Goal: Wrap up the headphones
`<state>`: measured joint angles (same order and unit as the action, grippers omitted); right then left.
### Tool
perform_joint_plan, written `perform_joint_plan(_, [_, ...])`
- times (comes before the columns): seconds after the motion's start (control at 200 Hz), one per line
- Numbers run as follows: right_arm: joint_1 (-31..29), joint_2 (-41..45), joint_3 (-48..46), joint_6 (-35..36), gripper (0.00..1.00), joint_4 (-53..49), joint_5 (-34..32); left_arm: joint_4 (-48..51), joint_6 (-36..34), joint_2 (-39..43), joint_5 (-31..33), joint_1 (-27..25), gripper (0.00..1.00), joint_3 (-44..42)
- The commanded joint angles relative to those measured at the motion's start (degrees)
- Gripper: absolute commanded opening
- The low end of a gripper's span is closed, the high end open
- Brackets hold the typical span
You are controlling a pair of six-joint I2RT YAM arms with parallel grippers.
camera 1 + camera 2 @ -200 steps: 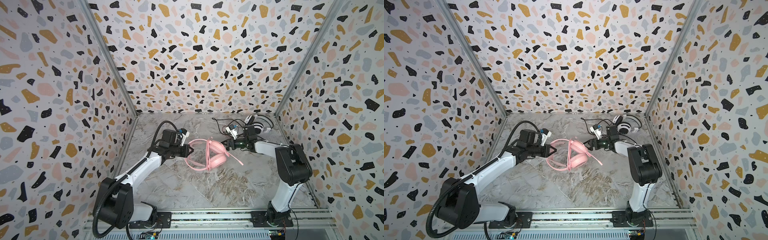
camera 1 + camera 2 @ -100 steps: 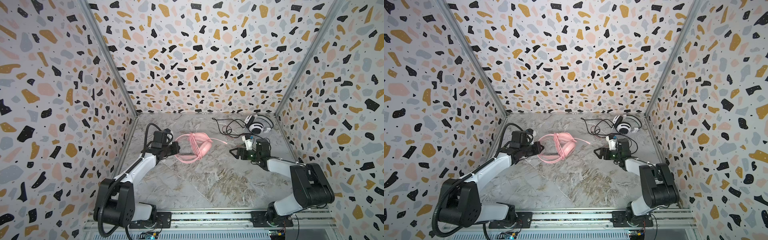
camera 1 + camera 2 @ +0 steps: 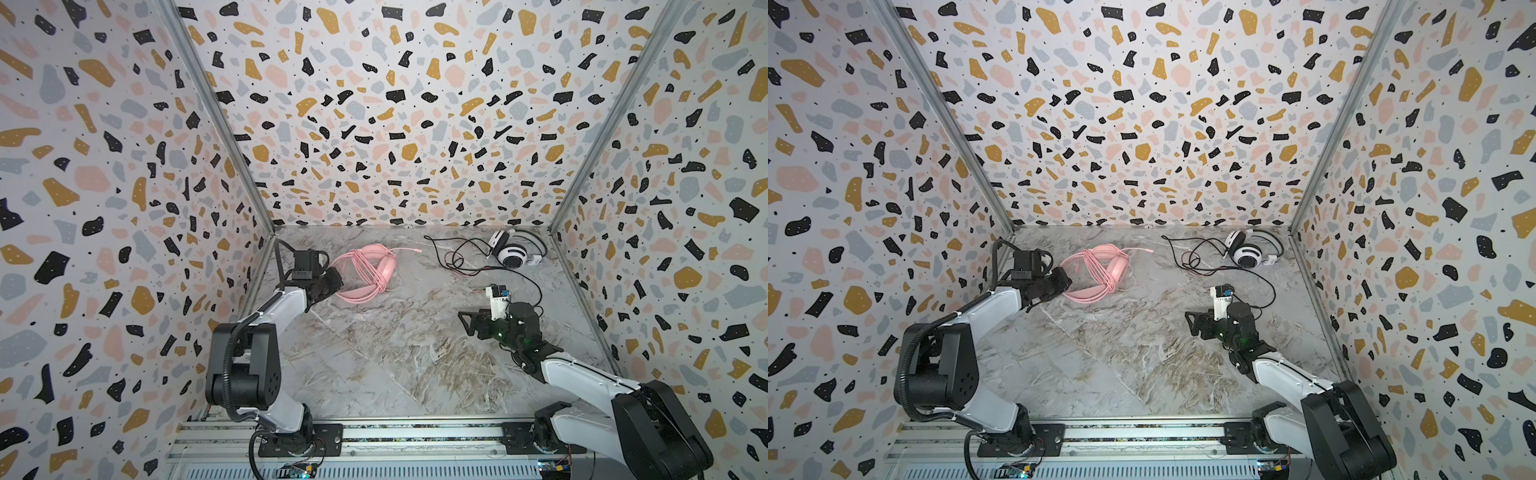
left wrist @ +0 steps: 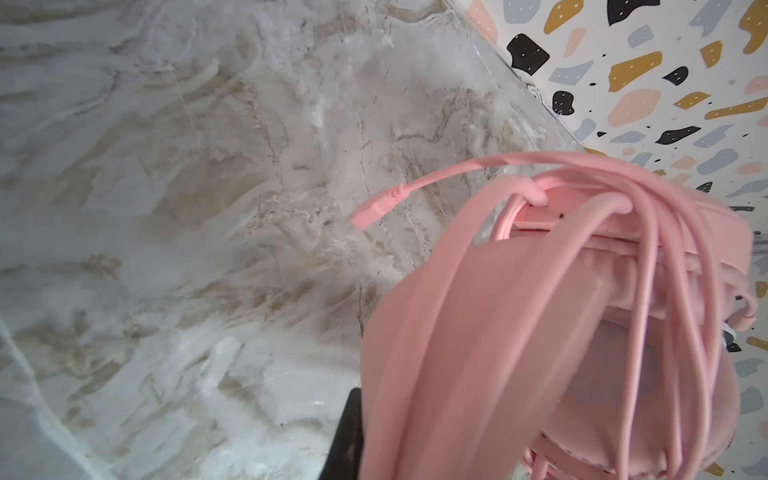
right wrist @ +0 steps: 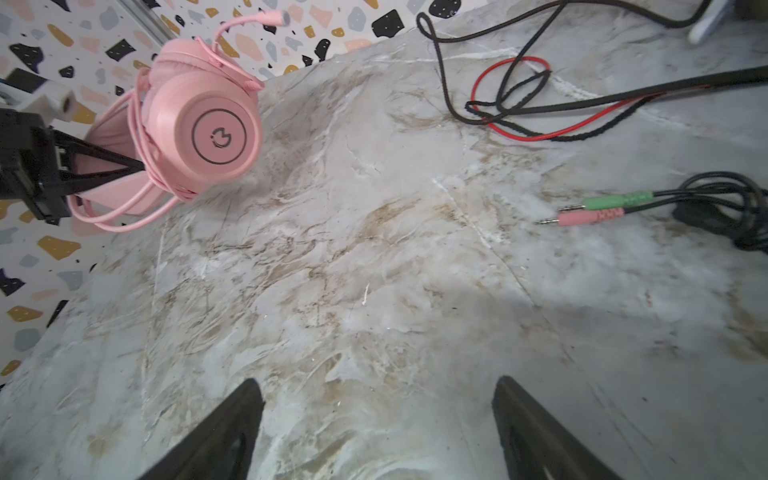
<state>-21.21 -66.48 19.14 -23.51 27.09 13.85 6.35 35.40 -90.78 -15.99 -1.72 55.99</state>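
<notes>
The pink headphones (image 3: 368, 270) (image 3: 1098, 270) are at the back left, their pink cord wound in loops around the headband and ear cups (image 4: 540, 332). The cord's plug end (image 4: 365, 216) sticks out free. My left gripper (image 3: 334, 282) (image 3: 1065, 282) is shut on the headband, as the right wrist view shows (image 5: 137, 166). The white-and-black headphones (image 3: 513, 253) (image 3: 1248, 253) lie in the back right corner. Their black and red cords (image 3: 457, 259) (image 5: 519, 104) are spread loose on the floor. My right gripper (image 3: 467, 322) (image 3: 1196, 322) (image 5: 376, 386) is open and holds nothing, right of centre.
A green plug and a pink plug (image 5: 598, 208) on a bundled black cord lie on the marble floor near my right gripper. Terrazzo walls (image 3: 124, 208) enclose the left, back and right sides. A metal rail (image 3: 374, 432) runs along the front.
My left gripper has carried the pink headphones from the centre to the back left. My right gripper has drawn away from them toward the front right.
</notes>
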Motion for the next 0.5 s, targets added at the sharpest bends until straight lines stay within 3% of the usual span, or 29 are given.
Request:
perform_joint_plan(0.0, [-0.3, -0.3, -0.2, 1.0, 0.89, 1.6, -3.3, -7.8, 3.6, -0.4, -1.9, -0.3, 0.0, 2.0])
perform_joint_plan(0.23, [-1.4, -1.3, 0.4, 1.0, 0.88, 2.0, -2.8, -11.6, 6.9, -4.8, -2.7, -1.3, 0.0, 2.9])
perform_joint_plan(0.496, [-2.2, -2.2, 1.1, 1.5, 0.88, 1.5, -3.7, -9.4, 5.9, -10.3, -2.4, -1.7, 0.0, 8.5])
